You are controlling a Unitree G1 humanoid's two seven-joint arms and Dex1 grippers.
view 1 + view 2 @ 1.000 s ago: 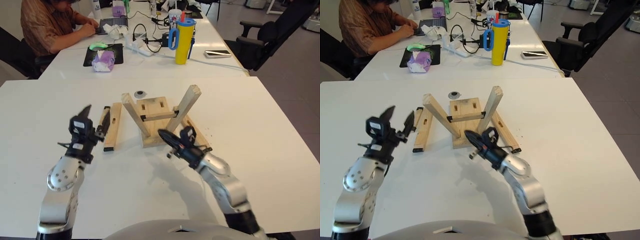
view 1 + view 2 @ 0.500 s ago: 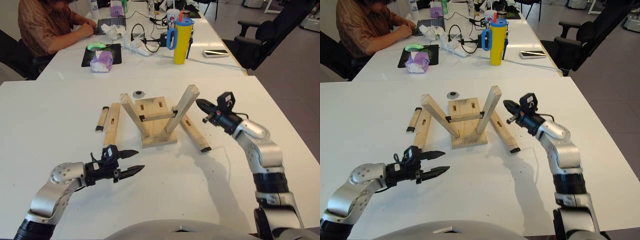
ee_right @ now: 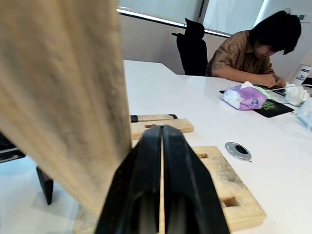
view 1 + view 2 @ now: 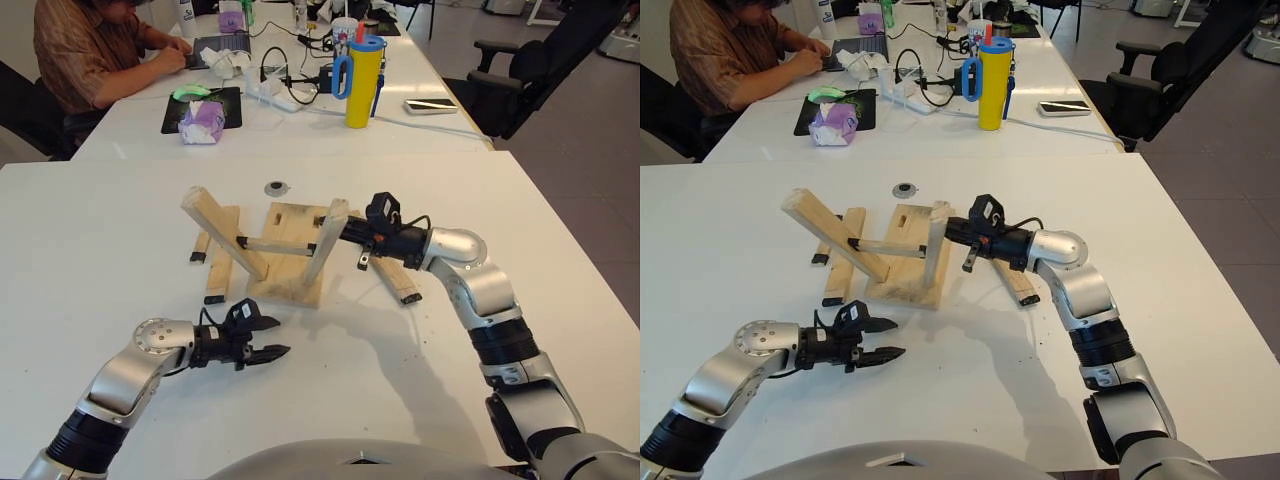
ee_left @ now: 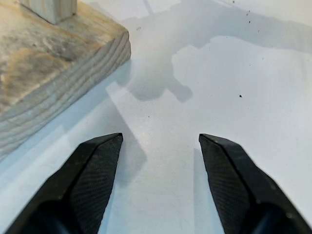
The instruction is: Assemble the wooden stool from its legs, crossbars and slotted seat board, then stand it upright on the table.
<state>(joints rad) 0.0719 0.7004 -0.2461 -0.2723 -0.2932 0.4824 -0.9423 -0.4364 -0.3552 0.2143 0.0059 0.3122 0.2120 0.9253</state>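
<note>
Stool half built, seat board (image 4: 290,275) flat on the counter (image 4: 110,215).
Two legs (image 4: 222,228) rise tilted from the seat board, crossbar (image 4: 280,246) between. Your right end effector (image 4: 347,232), pressed together, sits at the right leg (image 4: 325,245); your left end effector (image 4: 275,337), spread, hovers low just off the seat board's near edge.

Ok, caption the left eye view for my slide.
The right tool, shut, beside a standing leg of the half-built stool; left tool, open, low over the table near the seat board.
</note>
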